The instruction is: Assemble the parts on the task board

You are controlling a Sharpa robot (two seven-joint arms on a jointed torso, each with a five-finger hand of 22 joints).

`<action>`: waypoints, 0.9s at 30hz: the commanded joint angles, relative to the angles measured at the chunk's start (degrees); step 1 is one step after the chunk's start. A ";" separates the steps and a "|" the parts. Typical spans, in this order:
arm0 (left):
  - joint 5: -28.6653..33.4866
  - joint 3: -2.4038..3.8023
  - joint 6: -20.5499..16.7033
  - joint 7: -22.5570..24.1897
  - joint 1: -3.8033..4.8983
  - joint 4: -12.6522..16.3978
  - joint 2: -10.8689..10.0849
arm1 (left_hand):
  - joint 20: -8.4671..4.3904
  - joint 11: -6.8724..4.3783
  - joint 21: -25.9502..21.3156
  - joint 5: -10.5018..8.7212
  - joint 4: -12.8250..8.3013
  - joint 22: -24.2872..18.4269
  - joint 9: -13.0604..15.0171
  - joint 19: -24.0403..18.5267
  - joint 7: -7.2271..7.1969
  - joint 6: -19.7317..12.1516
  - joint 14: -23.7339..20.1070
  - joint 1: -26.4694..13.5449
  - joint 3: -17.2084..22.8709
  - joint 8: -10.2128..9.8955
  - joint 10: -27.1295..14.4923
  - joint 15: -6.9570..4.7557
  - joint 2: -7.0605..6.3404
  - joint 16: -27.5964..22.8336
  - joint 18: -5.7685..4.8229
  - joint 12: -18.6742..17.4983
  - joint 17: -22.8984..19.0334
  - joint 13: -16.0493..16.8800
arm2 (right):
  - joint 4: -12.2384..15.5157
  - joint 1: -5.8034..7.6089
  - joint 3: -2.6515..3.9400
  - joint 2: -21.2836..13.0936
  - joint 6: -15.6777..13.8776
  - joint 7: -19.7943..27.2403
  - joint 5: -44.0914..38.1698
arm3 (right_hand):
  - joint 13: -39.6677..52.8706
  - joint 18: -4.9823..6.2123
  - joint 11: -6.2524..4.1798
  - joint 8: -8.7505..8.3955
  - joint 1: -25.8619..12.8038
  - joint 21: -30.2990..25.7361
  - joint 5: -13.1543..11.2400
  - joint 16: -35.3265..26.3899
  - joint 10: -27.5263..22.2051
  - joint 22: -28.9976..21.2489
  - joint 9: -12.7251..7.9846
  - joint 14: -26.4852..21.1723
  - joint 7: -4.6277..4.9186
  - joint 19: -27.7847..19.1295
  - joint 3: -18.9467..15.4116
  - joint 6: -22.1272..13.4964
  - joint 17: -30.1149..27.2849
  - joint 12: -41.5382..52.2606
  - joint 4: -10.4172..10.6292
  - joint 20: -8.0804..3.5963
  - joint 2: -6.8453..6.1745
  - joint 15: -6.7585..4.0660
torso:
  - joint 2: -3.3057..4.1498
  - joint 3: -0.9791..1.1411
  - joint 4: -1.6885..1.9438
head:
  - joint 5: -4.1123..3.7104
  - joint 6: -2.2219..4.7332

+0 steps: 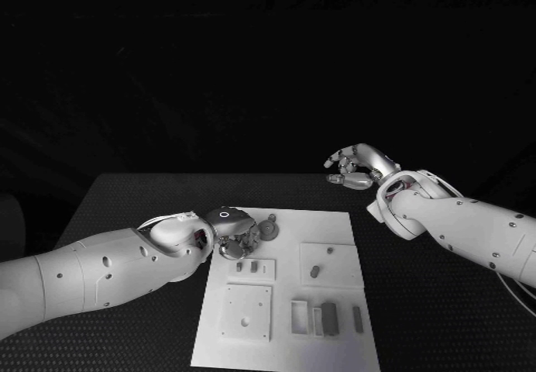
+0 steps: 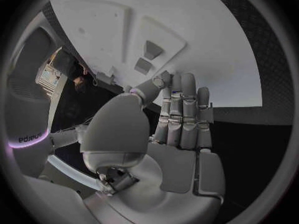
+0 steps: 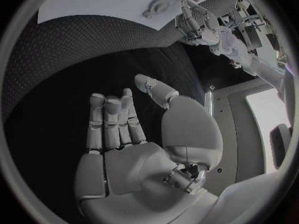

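Left hand (image 1: 231,230) hovers over task board's (image 1: 335,353) far corner by a round part (image 1: 268,229), fingers curled, holding nothing, prob lining up; right hand (image 1: 355,167) spread, parked clear.

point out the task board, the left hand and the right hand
task board (image 1: 335,353): head view, bare near corner
left hand (image 1: 232,227): head view, middle of hand
right hand (image 1: 358,167): head view, middle of hand
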 commanded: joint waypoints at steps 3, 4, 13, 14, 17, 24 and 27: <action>0.37 -0.08 1.98 -0.29 -0.14 -0.29 0.19 | -3.91 -0.07 0.06 0.36 0.11 0.06 0.03 0.26 -0.05 0.36 0.02 0.13 0.27 0.25 0.34 -0.33 0.28 -0.26 -0.45 -0.17 0.11 -0.09 | 0.13 -0.04 0.03 0.04 0.81 0.53 -0.47 | -0.08 0.61 0.09 0.22 0.02 -0.25 -0.26 -0.12 -0.41 0.05 -0.09 -0.43 0.32 -0.50 0.10 -0.01 -0.08 -0.29 -0.06 0.05 0.39 0.00 | 0.01 0.05 0.01 | -0.05 -0.07; 0.37 -0.08 2.11 -0.33 -0.14 -0.33 0.21 | -3.91 -0.07 0.05 0.36 0.10 0.06 0.03 0.26 -0.05 0.36 0.01 0.12 0.27 0.24 0.34 -0.33 0.28 -0.26 -0.44 -0.18 0.11 -0.09 | 0.15 -0.04 0.03 0.04 0.83 0.53 -0.47 | -0.08 0.61 0.09 0.22 0.02 -0.25 -0.26 -0.12 -0.42 0.05 -0.10 -0.43 0.32 -0.51 0.10 -0.01 -0.08 -0.29 -0.06 0.05 0.39 0.00 | 0.01 0.05 0.03 | -0.07 -0.10; 0.37 -0.18 4.26 -0.72 -0.22 -0.76 0.77 | -3.91 -0.07 0.03 0.36 0.05 0.06 0.02 0.24 -0.05 0.36 0.02 0.16 0.30 0.22 0.35 -0.32 0.33 -0.33 -0.45 -0.21 0.19 -0.10 | 0.13 -0.04 0.03 0.12 0.97 0.53 -0.47 | -0.09 0.61 0.09 0.23 0.00 -0.24 -0.30 -0.11 -0.43 0.06 -0.10 -0.45 0.32 -0.53 0.08 0.00 -0.08 -0.29 -0.07 0.07 0.42 0.00 | 0.01 0.00 -0.02 | -0.10 -0.44; 0.37 -0.23 4.34 -0.76 -0.27 -0.83 0.80 | -3.90 -0.07 0.02 0.36 0.05 0.06 0.02 0.24 -0.05 0.36 0.02 0.17 0.31 0.22 0.35 -0.32 0.34 -0.34 -0.45 -0.22 0.20 -0.11 | 0.14 -0.04 0.03 0.12 0.96 0.53 -0.47 | -0.09 0.61 0.09 0.23 0.00 -0.24 -0.30 -0.11 -0.43 0.06 -0.10 -0.45 0.32 -0.53 0.08 0.00 -0.08 -0.29 -0.07 0.07 0.42 0.00 | 0.01 0.01 -0.04 | -0.09 -0.54; 0.37 -0.29 4.04 -0.66 -0.37 -1.02 0.82 | -3.90 -0.08 0.02 0.36 0.03 0.06 0.02 0.23 -0.06 0.37 0.03 0.18 0.32 0.22 0.37 -0.32 0.37 -0.36 -0.45 -0.22 0.22 -0.11 | 0.13 -0.04 0.03 0.12 0.94 0.50 -0.47 | -0.09 0.61 0.09 0.23 0.00 -0.24 -0.31 -0.11 -0.43 0.06 -0.10 -0.45 0.32 -0.54 0.08 0.00 -0.08 -0.29 -0.07 0.08 0.43 0.00 | 0.02 0.00 -0.02 | -0.26 -0.59; 0.37 -0.32 4.26 -0.77 -0.47 -1.09 0.78 | -3.89 -0.08 0.01 0.36 0.02 0.06 0.02 0.23 -0.06 0.40 0.05 0.15 0.30 0.23 0.42 -0.32 0.38 -0.38 -0.44 -0.22 0.28 -0.10 | 0.27 -0.04 0.03 0.12 0.77 0.71 -0.48 | -0.10 0.61 0.08 0.22 0.06 -0.24 -0.28 -0.11 -0.45 0.06 -0.12 -0.49 0.32 -0.58 0.12 -0.04 -0.09 -0.30 -0.10 0.08 0.45 0.00 | -0.02 0.00 0.01 | -0.43 -0.52; 0.37 -0.33 4.17 -0.77 -0.47 -1.10 0.68 | -3.89 -0.09 0.01 0.36 0.01 0.06 0.03 0.24 -0.07 0.43 0.07 0.14 0.30 0.24 0.44 -0.31 0.39 -0.38 -0.45 -0.22 0.31 -0.10 | 0.41 -0.04 0.03 0.11 0.59 0.76 -0.48 | -0.11 0.61 0.08 0.22 0.07 -0.24 -0.27 -0.11 -0.46 0.06 -0.12 -0.50 0.32 -0.59 0.13 -0.04 -0.09 -0.30 -0.10 0.09 0.47 0.00 | -0.05 0.02 0.02 | -0.29 -0.47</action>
